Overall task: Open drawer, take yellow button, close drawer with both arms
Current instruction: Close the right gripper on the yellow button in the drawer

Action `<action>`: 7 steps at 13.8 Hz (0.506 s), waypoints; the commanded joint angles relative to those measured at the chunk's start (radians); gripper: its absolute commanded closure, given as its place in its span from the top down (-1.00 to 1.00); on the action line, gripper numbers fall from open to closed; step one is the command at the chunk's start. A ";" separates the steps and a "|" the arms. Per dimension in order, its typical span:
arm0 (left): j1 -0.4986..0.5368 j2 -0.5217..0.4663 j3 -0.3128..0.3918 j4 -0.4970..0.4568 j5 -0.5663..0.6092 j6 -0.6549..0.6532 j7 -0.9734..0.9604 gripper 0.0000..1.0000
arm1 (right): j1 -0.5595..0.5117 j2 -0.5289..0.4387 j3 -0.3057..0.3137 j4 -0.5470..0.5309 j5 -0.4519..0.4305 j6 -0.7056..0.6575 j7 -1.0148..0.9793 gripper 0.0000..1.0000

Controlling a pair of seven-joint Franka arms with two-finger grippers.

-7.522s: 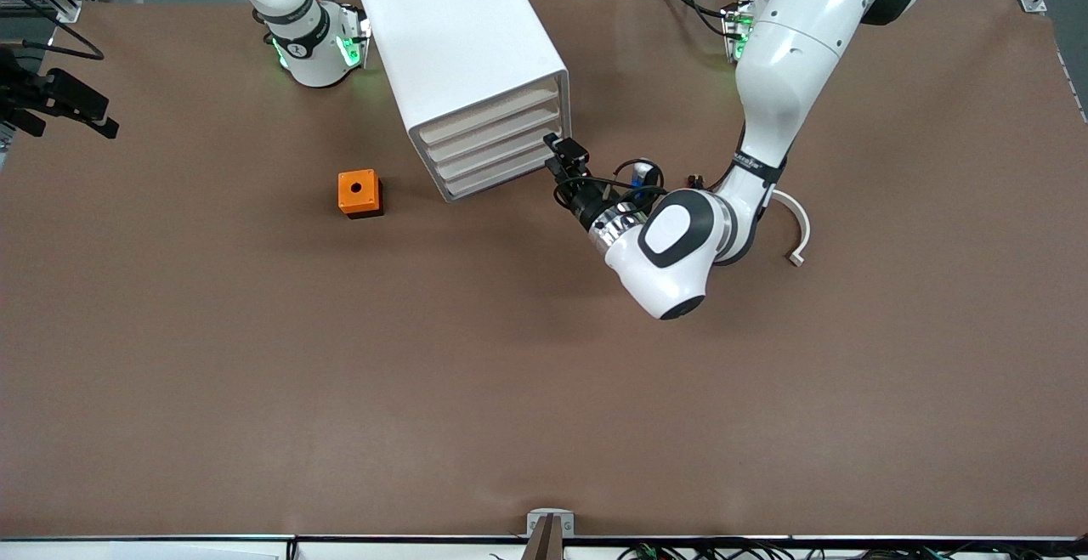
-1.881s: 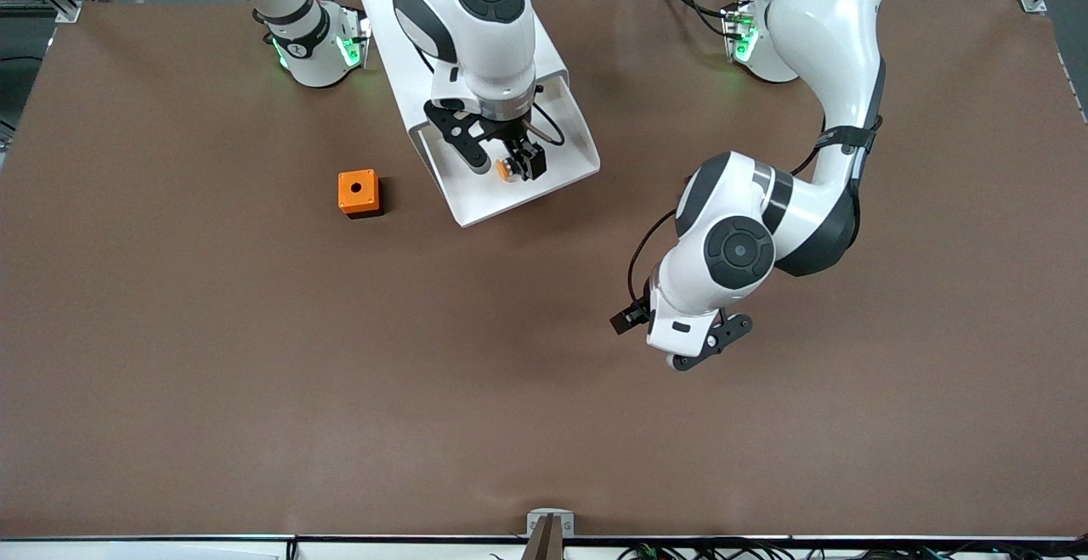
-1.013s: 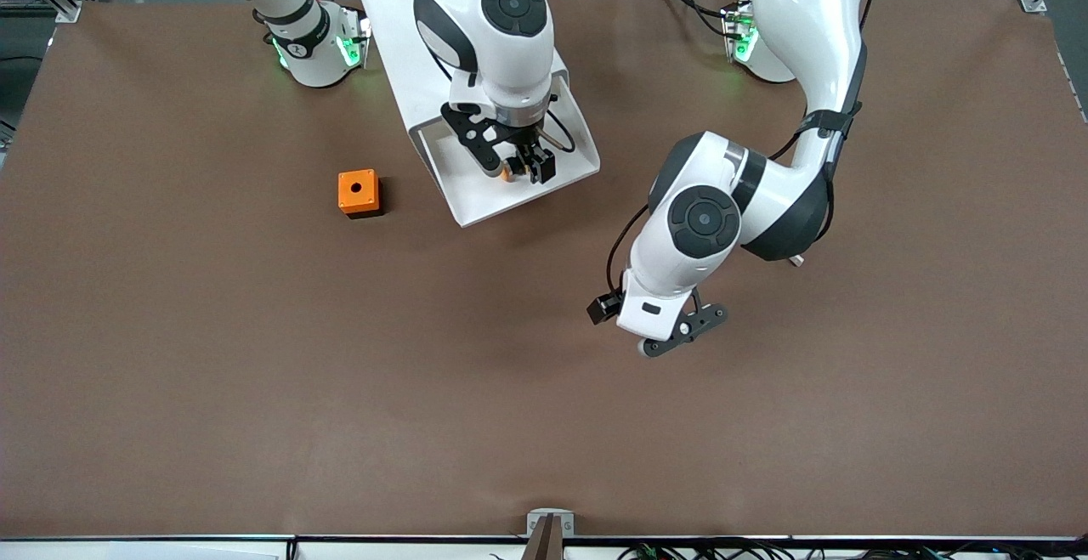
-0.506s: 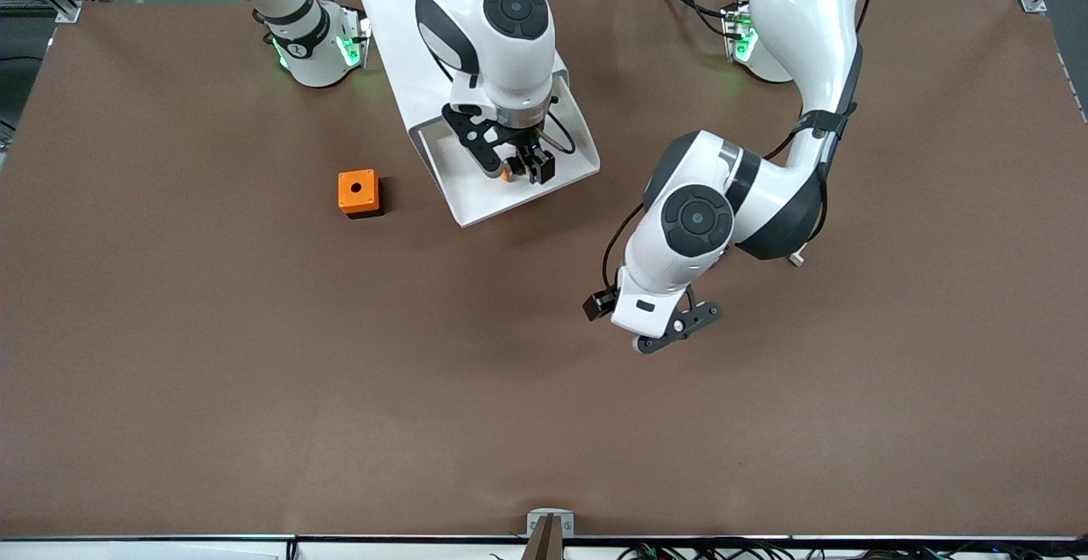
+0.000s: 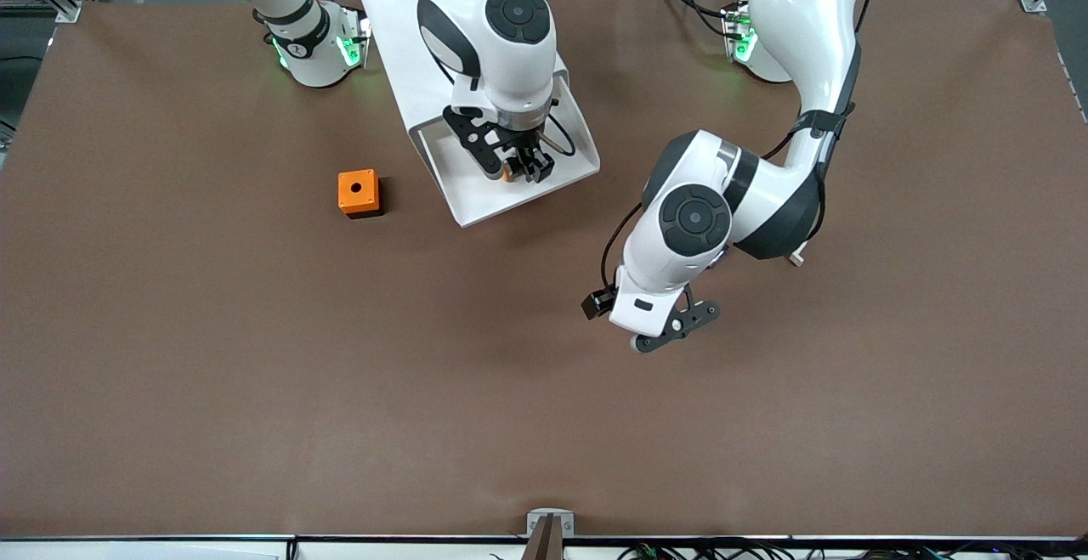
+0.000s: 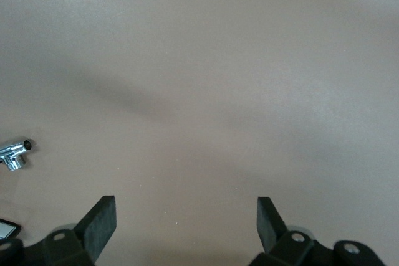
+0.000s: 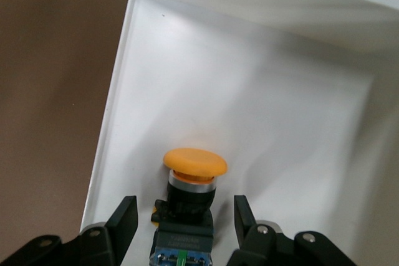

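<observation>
Right wrist view: the right claw (image 7: 181,216) is down in the open drawer (image 7: 249,91), with the button (image 7: 187,204) right between its two fingers.

The fingers stand a little apart on each side of the button's black body and do not clearly touch it yet. The button lies flat on the drawer floor. Its long way points straight out from the claw, orange cap first. So I think a squeeze and a lift come next. The drawer has bare white floor all around. The left claw (image 5: 671,330) waits spread wide over the bare brown counter (image 5: 255,373), well apart from the drawer. An orange cube (image 5: 358,193) sits beside the cabinet (image 5: 425,33).
</observation>
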 commanded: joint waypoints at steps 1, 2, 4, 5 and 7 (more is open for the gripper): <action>-0.004 -0.016 -0.003 -0.022 0.026 0.014 -0.013 0.99 | 0.020 0.023 -0.008 0.026 0.005 -0.004 0.016 0.00; -0.004 -0.014 -0.003 -0.022 0.026 0.014 -0.013 0.99 | 0.022 0.023 -0.008 0.026 0.005 0.005 0.013 -0.27; -0.004 -0.016 -0.003 -0.022 0.025 0.014 -0.008 0.99 | 0.021 0.023 -0.008 0.026 0.008 0.015 0.007 -0.90; -0.004 -0.014 -0.003 -0.022 0.025 0.014 -0.008 0.99 | 0.016 0.023 -0.008 0.029 0.008 0.015 0.003 -0.97; -0.006 -0.013 -0.003 -0.024 0.025 0.014 -0.008 0.99 | 0.002 0.023 -0.008 0.049 0.011 0.007 -0.007 -0.99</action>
